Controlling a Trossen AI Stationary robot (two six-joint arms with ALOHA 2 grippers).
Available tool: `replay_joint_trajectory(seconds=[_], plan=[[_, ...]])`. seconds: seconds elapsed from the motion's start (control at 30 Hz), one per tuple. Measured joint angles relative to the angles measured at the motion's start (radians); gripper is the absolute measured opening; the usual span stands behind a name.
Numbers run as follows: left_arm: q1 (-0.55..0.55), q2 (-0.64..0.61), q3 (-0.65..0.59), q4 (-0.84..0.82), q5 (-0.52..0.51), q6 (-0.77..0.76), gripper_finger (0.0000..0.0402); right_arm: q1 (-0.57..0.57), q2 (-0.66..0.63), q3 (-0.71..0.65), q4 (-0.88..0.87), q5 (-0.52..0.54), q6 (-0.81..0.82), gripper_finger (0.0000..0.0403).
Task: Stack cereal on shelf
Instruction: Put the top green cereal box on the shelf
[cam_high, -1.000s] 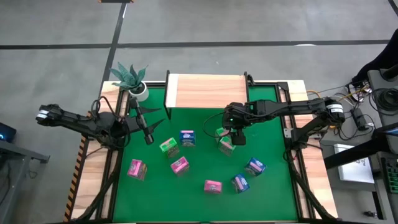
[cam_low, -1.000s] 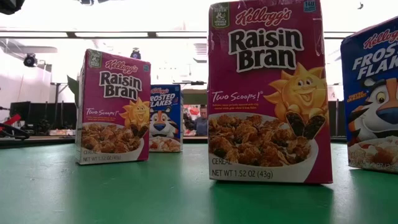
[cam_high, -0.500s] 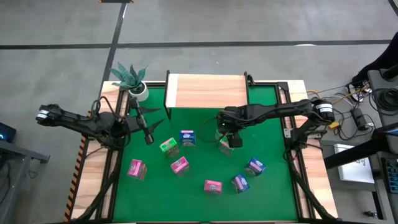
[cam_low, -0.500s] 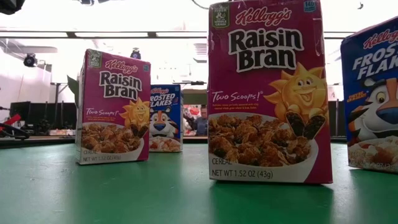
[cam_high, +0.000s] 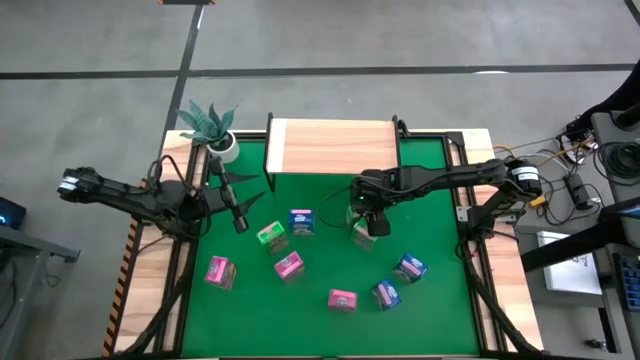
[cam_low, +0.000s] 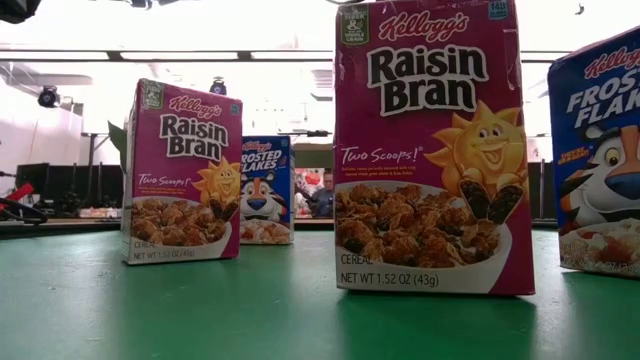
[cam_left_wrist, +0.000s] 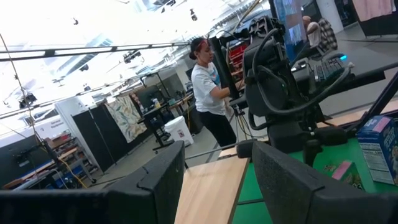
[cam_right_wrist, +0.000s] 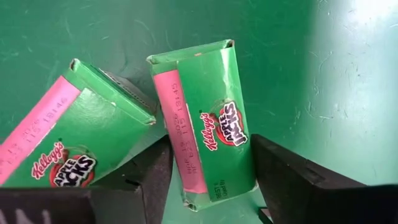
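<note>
The green worktop carries the shelf at its far edge, bare wood on top, and the cereal boxes stand scattered nearer, none on the shelf yet. The right arm reaches in from the right, its pincer half open astride a green box, fingers flanking it and closing, a second green box just beside. The left pincer hovers left of centre with its fingers parted, holding nothing.
</note>
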Motion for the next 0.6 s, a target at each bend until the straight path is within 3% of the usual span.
replay_joint_trajectory(seconds=[0.33, 0.6], plan=[[0.000, 0.000, 0.000, 0.002, 0.000, 0.000, 0.0173, 0.000, 0.000, 0.007, -0.001, 0.000, 0.017, 0.0167], [0.000, 0.000, 0.000, 0.002, 0.000, 0.000, 0.0173, -0.002, -0.001, 0.145, -0.067, 0.002, 0.062, 0.0167]])
